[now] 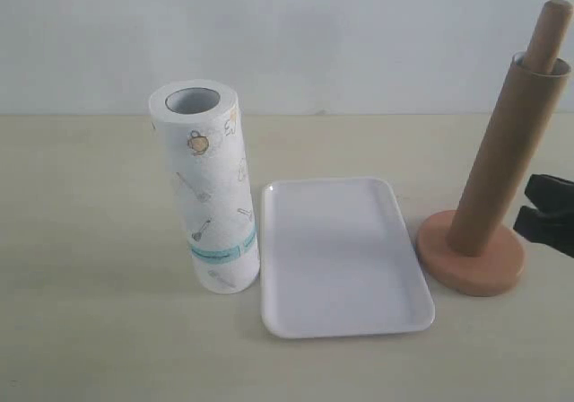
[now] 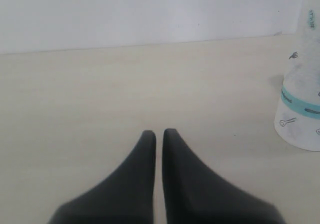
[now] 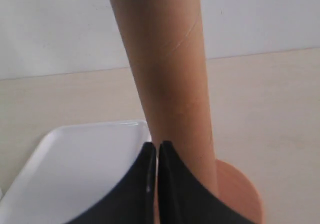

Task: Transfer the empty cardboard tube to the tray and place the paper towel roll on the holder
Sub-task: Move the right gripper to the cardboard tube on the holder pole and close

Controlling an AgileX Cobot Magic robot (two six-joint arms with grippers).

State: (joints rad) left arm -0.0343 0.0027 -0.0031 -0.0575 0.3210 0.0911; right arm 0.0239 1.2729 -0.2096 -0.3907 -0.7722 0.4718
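The empty cardboard tube (image 1: 504,155) stands slipped over the dowel of the holder (image 1: 471,258), whose post tip pokes out at the top (image 1: 549,34). The paper towel roll (image 1: 206,187) stands upright left of the white tray (image 1: 341,257), which holds nothing. My right gripper (image 1: 544,215) sits at the right edge beside the holder's base; in the right wrist view it (image 3: 156,145) is shut and empty, close in front of the tube (image 3: 172,79). My left gripper (image 2: 159,132) is shut over bare table, with the roll (image 2: 302,109) off to one side; the exterior view does not show it.
A pale wall runs behind the table's far edge. The holder's round base (image 3: 240,191) and the tray (image 3: 80,169) lie low ahead of my right gripper.
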